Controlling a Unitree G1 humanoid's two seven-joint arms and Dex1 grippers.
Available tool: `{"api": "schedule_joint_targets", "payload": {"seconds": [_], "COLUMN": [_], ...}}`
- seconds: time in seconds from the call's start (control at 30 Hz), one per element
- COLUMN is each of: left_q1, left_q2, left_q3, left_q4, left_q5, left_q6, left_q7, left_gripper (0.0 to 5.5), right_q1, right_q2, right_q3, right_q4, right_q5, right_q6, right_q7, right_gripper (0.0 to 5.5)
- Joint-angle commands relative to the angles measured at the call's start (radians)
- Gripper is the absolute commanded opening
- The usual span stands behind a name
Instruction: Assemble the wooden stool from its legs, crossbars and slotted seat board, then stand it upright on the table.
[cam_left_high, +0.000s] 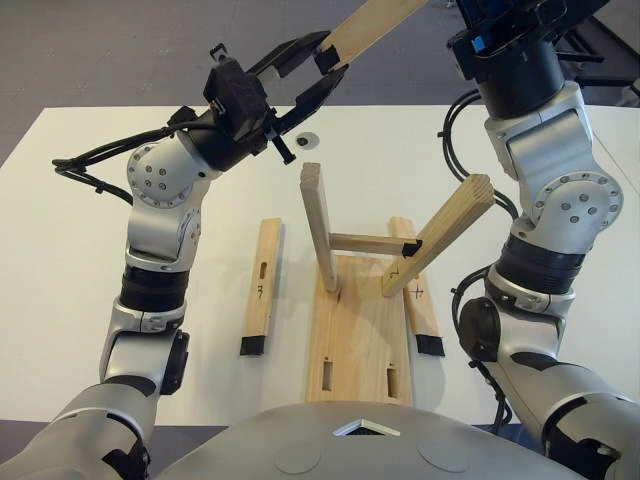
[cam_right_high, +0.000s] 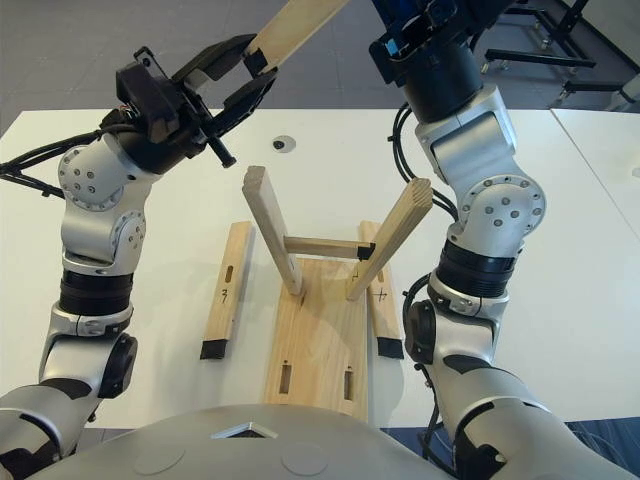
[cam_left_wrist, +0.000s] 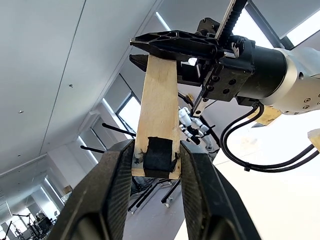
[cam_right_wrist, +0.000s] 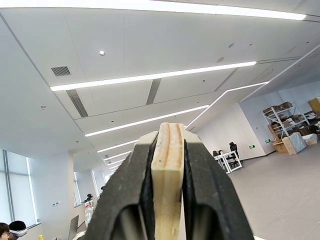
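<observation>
Two slots (cam_left_high: 328, 375) at the near end of the seat board (cam_left_high: 355, 330) are seen unfilled, so about half the build is judged done. The board is laid flat on the table (cam_left_high: 80, 200). At its far end two legs are stood in their slots, one nearly upright (cam_left_high: 320, 225) and one leaning out to the right (cam_left_high: 440, 235), joined by a single crossbar (cam_left_high: 365, 243). A loose black-capped piece (cam_left_high: 262, 285) is laid just left of the board, and another (cam_left_high: 422, 310) is laid along its right edge. The near slots are left to be filled, and the stool is yet to be turned onto its feet.

Farther back, well above the table, a third piece (cam_left_high: 370, 25) is held in the air between both arms — whether leg or crossbar cannot be told. Its black-capped lower end is pinched by the left claw (cam_left_high: 330, 58), whose fingers are pressed against both sides. Its upper end is clamped tight in the right claw (cam_right_wrist: 168, 165).
</observation>
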Motion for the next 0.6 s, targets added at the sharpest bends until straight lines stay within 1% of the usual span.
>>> {"api": "schedule_joint_targets", "payload": {"seconds": [0.03, 0.1, 0.2, 0.23, 0.33, 0.47, 0.57, 0.6], "left_q1": [0.056, 0.062, 0.059, 0.055, 0.049, 0.062, 0.082, 0.093], "left_q2": [0.106, 0.112, 0.100, 0.096, 0.097, 0.104, 0.123, 0.134], "left_q3": [0.161, 0.159, 0.163, 0.163, 0.151, 0.151, 0.163, 0.164], "left_q4": [0.002, -0.011, -0.008, -0.001, 0.005, -0.017, -0.057, -0.069], "left_q5": [-0.164, -0.177, -0.188, -0.186, -0.179, -0.189, -0.238, -0.247], "left_q6": [0.152, 0.185, 0.210, 0.214, 0.229, 0.256, 0.285, 0.294], "left_q7": [-0.028, -0.052, -0.058, -0.052, -0.045, -0.035, -0.069, -0.083], "left_gripper": [1.28, 1.28, 1.28, 1.66, 2.13, 2.83, 2.85, 2.85], "right_q1": [-0.028, -0.013, -0.006, -0.004, 0.010, 0.067, 0.150, 0.195], "right_q2": [-0.175, -0.199, -0.174, -0.167, -0.160, -0.179, -0.251, -0.318], "right_q3": [-0.296, -0.317, -0.297, -0.289, -0.283, -0.312, -0.306, -0.296], "right_q4": [0.104, 0.117, 0.065, 0.051, 0.039, 0.099, 0.138, 0.156], "right_q5": [-0.051, -0.067, -0.065, -0.062, -0.050, -0.070, -0.169, -0.207], "right_q6": [-0.189, -0.203, -0.201, -0.197, -0.187, -0.214, -0.228, -0.209], "right_q7": [0.002, 0.013, -0.012, -0.018, -0.015, 0.076, 0.199, 0.289], "right_gripper": [0.48, 0.48, 0.48, 0.48, 0.39, 0.38, 0.38, 0.38]}}
